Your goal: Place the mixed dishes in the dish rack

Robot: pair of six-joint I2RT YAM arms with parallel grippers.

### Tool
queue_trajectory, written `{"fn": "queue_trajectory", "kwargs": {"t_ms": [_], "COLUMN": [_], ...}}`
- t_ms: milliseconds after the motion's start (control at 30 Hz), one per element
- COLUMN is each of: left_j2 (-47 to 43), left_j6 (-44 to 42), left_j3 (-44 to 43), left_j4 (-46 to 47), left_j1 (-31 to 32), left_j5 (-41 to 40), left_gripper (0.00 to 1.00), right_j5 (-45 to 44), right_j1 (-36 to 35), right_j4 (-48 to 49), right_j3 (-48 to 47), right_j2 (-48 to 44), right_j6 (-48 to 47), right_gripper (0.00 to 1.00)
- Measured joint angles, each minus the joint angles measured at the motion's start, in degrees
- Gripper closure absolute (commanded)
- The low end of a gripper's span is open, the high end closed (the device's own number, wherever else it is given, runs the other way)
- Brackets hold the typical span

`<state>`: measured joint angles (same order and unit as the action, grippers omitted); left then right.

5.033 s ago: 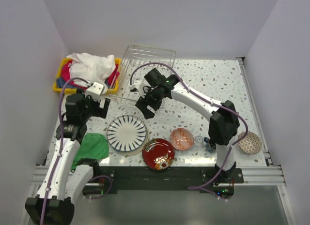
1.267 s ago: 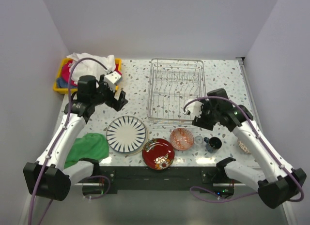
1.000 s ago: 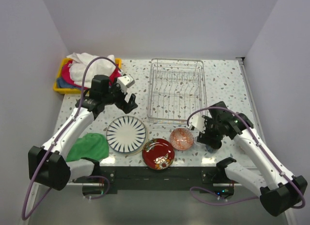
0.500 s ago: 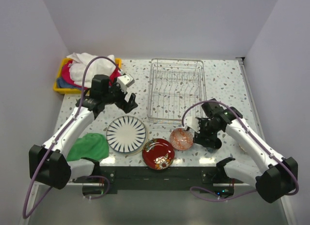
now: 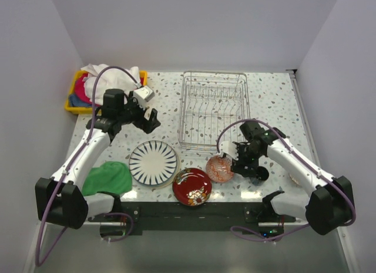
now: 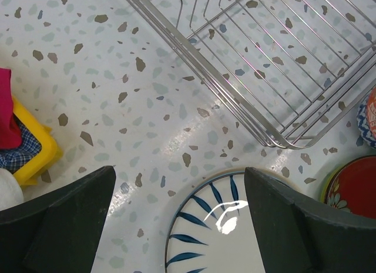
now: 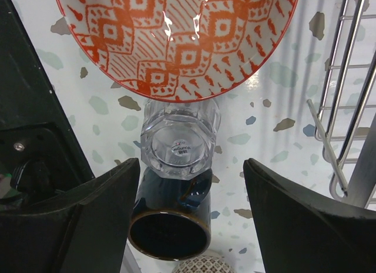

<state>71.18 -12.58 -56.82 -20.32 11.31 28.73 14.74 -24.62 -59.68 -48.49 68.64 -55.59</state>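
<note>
Right tool (image 7: 192, 179), spread wide and empty, hangs over the clear glass (image 7: 179, 145), probably the pick; next, lower and close gently.

The dish rack (image 5: 211, 117), which was tilted at the back left before, has been laid flat at the middle. The right gripper (image 7: 192, 162) has been brought down over the small clear glass (image 7: 179, 145).

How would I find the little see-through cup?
Start at the silver dish rack and look just in front of its right corner, by the orange-red bowl. The small glass sits between that bowl and the dark blue mug; it alone is clear.
</note>
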Motion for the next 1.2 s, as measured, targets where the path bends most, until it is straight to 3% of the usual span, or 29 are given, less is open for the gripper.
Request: {"fn": "queue_trajectory", "kwargs": {"t_ms": [767,1200], "left_j2": [2.8,3.1], "left_j6": [1.0,1.0], "left_j3": [-1.8,-1.9], "left_j4": [1.3,1.4], "left_j1": [4.8,5.4], "left_j5": [2.6,2.3], "left_gripper": [0.04,0.04], "right_j5": [0.0,1.4], "right_j1": [0.0,0.0], "right_j4": [1.7,4.2], "right_j3": [0.3,0.3], "right_j2": [1.0,8.1], "right_j6": [1.6,1.5], "right_gripper": [0.25,0.3]}}
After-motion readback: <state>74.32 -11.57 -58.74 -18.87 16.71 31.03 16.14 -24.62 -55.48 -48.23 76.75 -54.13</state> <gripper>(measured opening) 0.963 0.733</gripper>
